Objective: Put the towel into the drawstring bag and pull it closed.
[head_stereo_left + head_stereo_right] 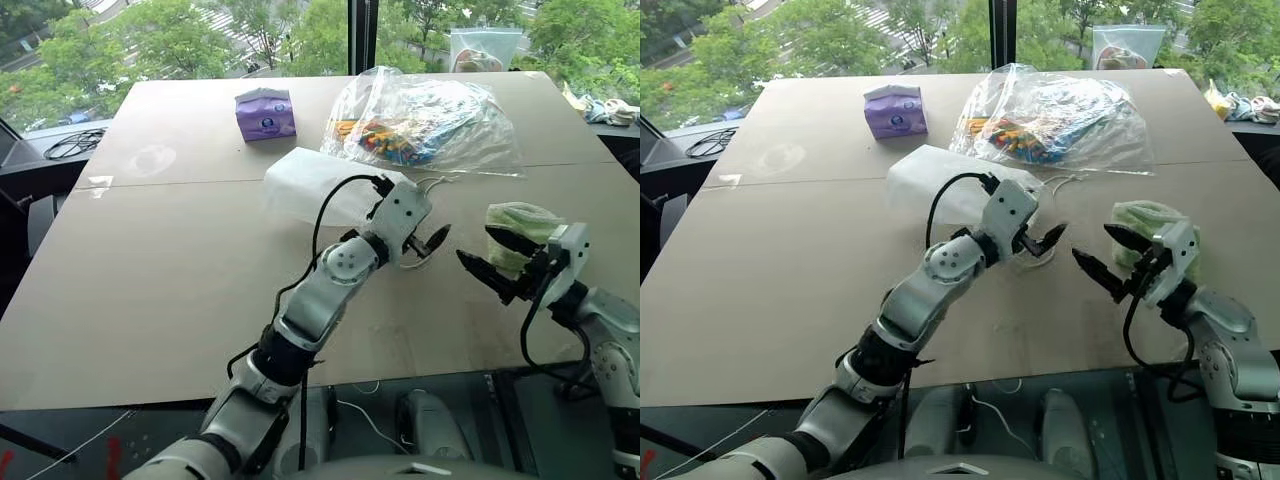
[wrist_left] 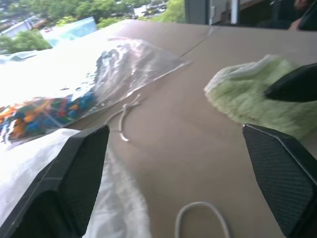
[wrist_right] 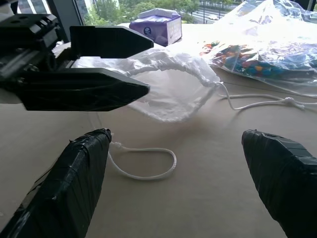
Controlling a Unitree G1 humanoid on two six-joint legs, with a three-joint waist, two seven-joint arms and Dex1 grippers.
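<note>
Work surface: a tan table (image 1: 180, 290) set against large windows with trees outside. A seam runs across the tabletop from side to side.

Far half of the table: a purple box (image 1: 265, 113) to the left, and a large clear plastic bag (image 1: 425, 120) of colourful items to the right.

The drawstring bag (image 1: 310, 185) lies flat near the table centre, just in front of the clear plastic bag. Its gathered mouth faces right, and the right wrist view shows that mouth standing slightly agape. White cords (image 3: 257, 103) trail from the mouth across the tabletop; one forms a loop (image 3: 146, 168) on the surface in front of the bag.

The towel (image 1: 520, 232) (light green, fluffy) rests on the table at the right side, well apart from the bag mouth.

Left gripper (image 1: 428, 243): fingers spread wide, holding nothing. It hovers just right of the bag mouth, above the cord loop, pointing toward the right gripper.

Right gripper (image 1: 490, 258): fingers spread wide, holding nothing. One finger lies across the front of the towel; whether it touches the cloth cannot be determined. Its tips point left toward the left gripper, with bare table between the two.
</note>
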